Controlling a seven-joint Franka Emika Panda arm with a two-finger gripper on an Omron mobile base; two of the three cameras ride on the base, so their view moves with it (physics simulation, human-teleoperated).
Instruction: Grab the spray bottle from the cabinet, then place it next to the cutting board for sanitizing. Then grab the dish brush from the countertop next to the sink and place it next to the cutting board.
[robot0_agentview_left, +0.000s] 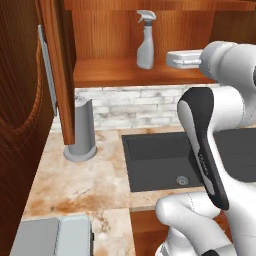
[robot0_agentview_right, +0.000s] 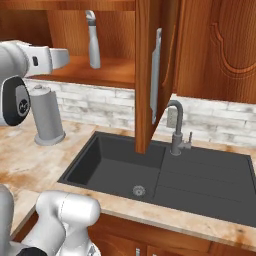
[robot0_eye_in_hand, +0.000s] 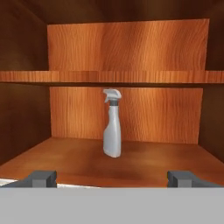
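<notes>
The spray bottle (robot0_eye_in_hand: 112, 130) stands upright on the lower shelf of the open cabinet (robot0_eye_in_hand: 127, 43), a light-grey bottle with a trigger head. It is also seen from both base views, spray bottle (robot0_agentview_left: 145, 41) and spray bottle (robot0_agentview_right: 92, 41). My gripper (robot0_eye_in_hand: 111, 178) is open at the shelf's front edge, fingertips (robot0_eye_in_hand: 42, 177) wide apart, the bottle well ahead and centred between them. From the left base view my gripper (robot0_agentview_left: 173, 59) hangs just right of the bottle. The cutting board and the dish brush are out of view.
An open cabinet door (robot0_agentview_right: 150, 75) hangs over the dark sink (robot0_agentview_right: 150, 170) near the faucet (robot0_agentview_right: 176, 131); the other door (robot0_agentview_left: 60, 65) stands left. A tall grey cylinder (robot0_agentview_left: 82, 131) stands on the countertop (robot0_agentview_left: 75, 185). A grey appliance (robot0_agentview_left: 50, 236) sits bottom left.
</notes>
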